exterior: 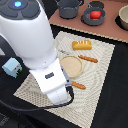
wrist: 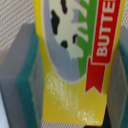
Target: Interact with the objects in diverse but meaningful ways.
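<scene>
A: Status of gripper (wrist: 70, 70)?

B: Wrist view showed the butter packet (wrist: 75, 55) standing between the two teal-padded fingers (wrist: 27, 75), pads close against both edges. Judged closed on the packet, jaws only as wide as the packet. In the exterior view the gripper hid the packet, so packet height above the mat (exterior: 100, 75) couldn't be told.

A: Other items?

B: Bread loaf (exterior: 82, 45) lay on the mat, near the plate (exterior: 71, 65). Tomato (exterior: 93, 15) sat in the frying pan (exterior: 95, 18) on the far counter. Carton (exterior: 11, 66) stood off the mat, at the exterior view's left. Two breadsticks (exterior: 78, 85) flanked the plate.

A: Progress?

B: Est. one interaction underway: packet gripped, not yet placed. Loaf, tomato, carton and pan looked left for later handling.
</scene>
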